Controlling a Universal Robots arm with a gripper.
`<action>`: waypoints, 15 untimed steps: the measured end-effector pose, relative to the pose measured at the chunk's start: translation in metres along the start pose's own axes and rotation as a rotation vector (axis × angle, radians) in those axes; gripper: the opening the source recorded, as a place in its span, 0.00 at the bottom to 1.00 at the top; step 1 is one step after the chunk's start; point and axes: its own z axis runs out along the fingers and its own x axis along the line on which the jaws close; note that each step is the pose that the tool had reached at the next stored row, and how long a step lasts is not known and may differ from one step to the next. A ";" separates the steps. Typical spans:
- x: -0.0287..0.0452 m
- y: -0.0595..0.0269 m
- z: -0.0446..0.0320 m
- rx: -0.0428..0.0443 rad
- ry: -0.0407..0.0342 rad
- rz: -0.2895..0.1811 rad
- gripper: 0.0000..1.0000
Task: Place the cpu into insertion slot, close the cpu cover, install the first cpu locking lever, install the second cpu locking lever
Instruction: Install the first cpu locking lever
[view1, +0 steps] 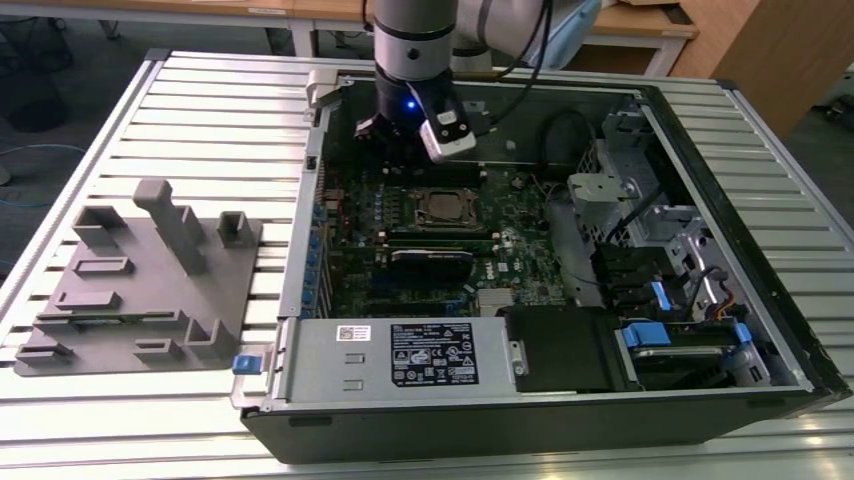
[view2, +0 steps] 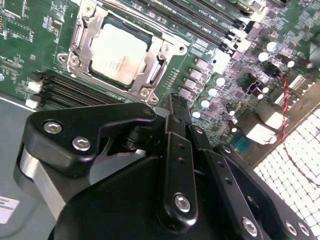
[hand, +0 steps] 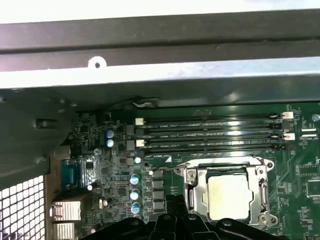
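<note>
the cpu (view2: 117, 50) lies seated in the insertion slot (view2: 74, 59), the cpu cover (view2: 159, 62) down over it. the gripper (view2: 179, 105), jaws closed on nothing, hovers just beside the slot; i'd judge a slow, square push safest here.

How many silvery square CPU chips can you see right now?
1. The small square silvery-grey cpu sits in the metal-rimmed insertion slot on the green motherboard; the arm could hide others.
</note>
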 end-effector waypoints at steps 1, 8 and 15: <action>0.0002 0.0000 0.0000 -0.0093 0.0002 0.000 0.11; 0.0043 -0.0004 -0.0001 -0.0569 0.0025 0.001 0.11; 0.0072 -0.0003 -0.0049 -0.0569 0.0025 0.001 0.11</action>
